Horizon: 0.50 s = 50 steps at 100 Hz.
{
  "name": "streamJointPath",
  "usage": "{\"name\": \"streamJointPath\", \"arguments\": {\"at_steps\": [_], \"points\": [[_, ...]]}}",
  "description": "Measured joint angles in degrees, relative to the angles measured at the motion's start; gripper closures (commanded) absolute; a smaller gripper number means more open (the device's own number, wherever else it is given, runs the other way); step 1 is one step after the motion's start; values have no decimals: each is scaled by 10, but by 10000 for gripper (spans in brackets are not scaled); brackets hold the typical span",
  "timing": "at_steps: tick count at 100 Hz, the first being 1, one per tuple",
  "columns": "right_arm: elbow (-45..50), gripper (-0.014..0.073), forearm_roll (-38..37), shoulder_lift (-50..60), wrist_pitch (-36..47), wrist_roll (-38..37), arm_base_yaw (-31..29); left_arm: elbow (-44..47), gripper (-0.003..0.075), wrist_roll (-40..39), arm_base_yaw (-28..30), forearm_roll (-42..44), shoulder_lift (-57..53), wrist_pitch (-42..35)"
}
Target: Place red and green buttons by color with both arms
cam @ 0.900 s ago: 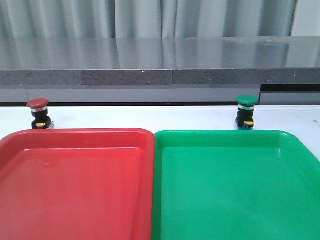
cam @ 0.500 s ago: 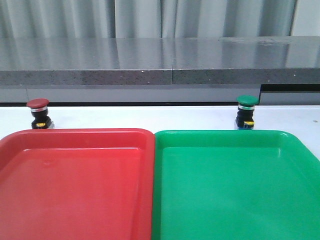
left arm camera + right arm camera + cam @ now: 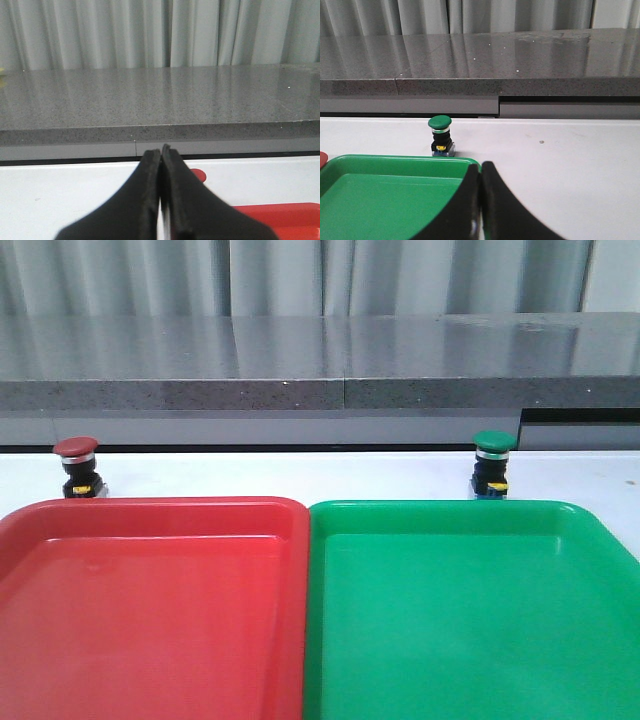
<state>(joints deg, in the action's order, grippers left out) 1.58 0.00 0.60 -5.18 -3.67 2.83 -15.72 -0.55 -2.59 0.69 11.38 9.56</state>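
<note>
The red button (image 3: 77, 466) stands upright on the white table behind the red tray (image 3: 150, 515), at the far left. Behind the green tray (image 3: 450, 515) stands the green button (image 3: 491, 464), also upright. Neither arm shows in the front view. My left gripper (image 3: 161, 150) is shut with nothing in it; a sliver of the red button's cap (image 3: 198, 175) peeks out beside its fingers. My right gripper (image 3: 480, 166) is shut and empty near the green tray's corner (image 3: 395, 165), with the green button (image 3: 440, 135) standing beyond it.
A grey stone ledge (image 3: 320, 365) runs along the back of the white table (image 3: 300, 475), with pale curtains behind it. The two trays lie side by side and fill the near part of the table.
</note>
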Motion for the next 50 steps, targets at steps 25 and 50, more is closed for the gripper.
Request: {"name": "streamJointPath", "arguments": {"at_steps": [25,50], "points": [[0,662,0,0,0,0,0,-179,739,0,0,-23,206,62],[0,662,0,0,0,0,0,-313,739,0,0,-24,382,190]]}}
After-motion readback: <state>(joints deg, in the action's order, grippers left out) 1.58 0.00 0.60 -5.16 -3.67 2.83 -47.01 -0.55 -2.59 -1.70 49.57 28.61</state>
